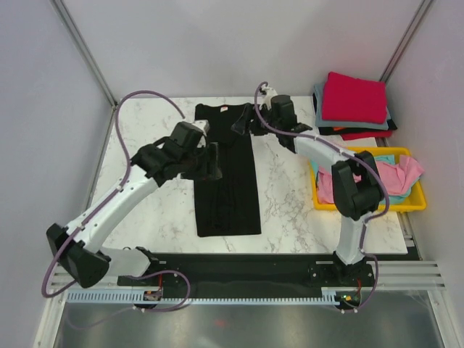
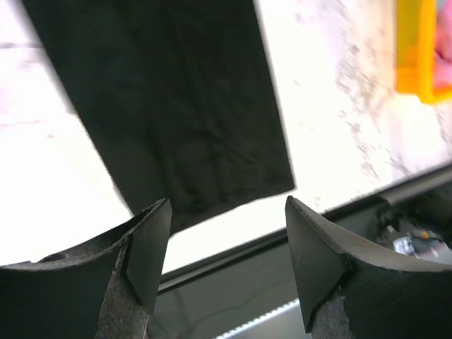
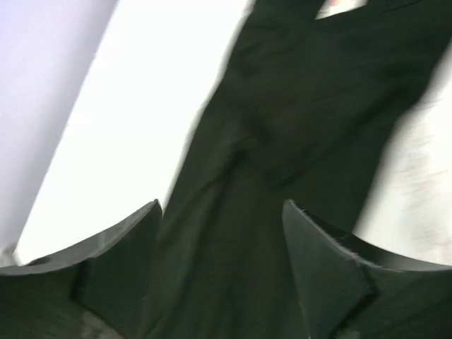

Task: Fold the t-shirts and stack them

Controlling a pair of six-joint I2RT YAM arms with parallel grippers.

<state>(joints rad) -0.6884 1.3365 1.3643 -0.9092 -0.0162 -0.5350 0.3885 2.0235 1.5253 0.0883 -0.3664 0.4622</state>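
Left gripper (image 2: 227, 212) jaws wide, empty, black t-shirt (image 2: 176, 106) just ahead of its fingertips; right gripper (image 3: 222, 212) jaws wide, empty, same shirt's collar end under it; folded tees (image 1: 355, 105) well apart on its right.

A plain black t-shirt (image 1: 226, 174) fills the centre of the overhead view, with a small white label (image 1: 225, 109) at its collar. The table (image 1: 290, 196) is white marble with fine grey veining. At right, a bright yellow tray (image 1: 419, 201) holds a pink t-shirt (image 1: 402, 174) and a teal t-shirt (image 1: 383, 157). At upper right, a red t-shirt (image 1: 354, 98) tops a grey t-shirt (image 1: 319, 98). The left arm (image 1: 119, 199) and right arm (image 1: 322, 148) are white with black joints and purple cables (image 1: 148, 94).
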